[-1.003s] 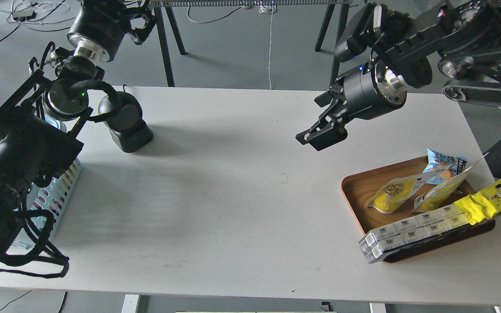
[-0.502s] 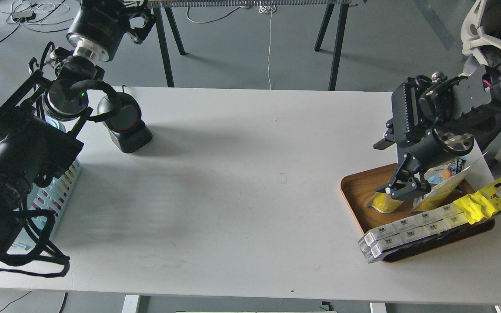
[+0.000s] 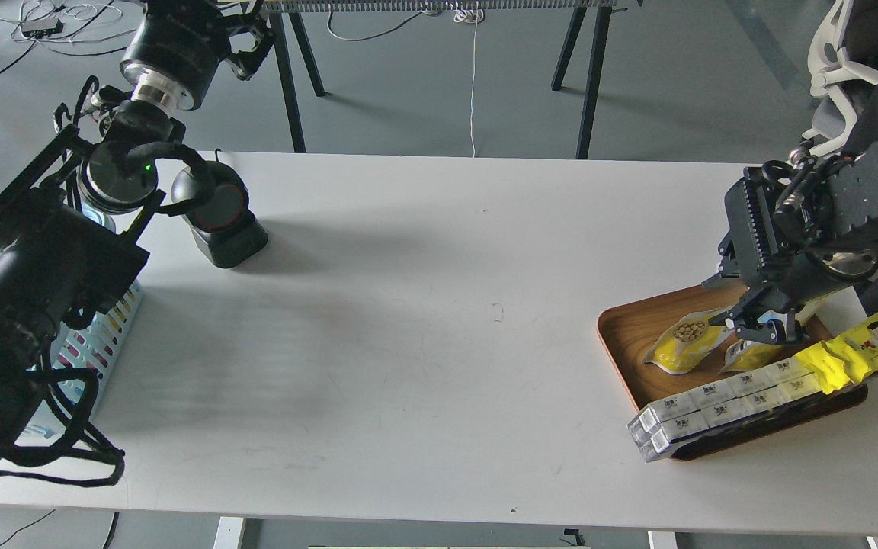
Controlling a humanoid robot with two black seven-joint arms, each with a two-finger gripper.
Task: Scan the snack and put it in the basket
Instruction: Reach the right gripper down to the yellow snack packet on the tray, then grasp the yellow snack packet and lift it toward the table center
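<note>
Now my right gripper (image 3: 761,326) hangs, jaws slightly spread, over the white top of the snack (image 3: 689,342) in the wooden tray (image 3: 622,328); best pinched squarely at that top edge.

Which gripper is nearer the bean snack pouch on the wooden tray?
Right. The right gripper hangs right at the snack pouch, over its white top end. The left gripper is far across the table, up beyond the far-left corner.
</note>
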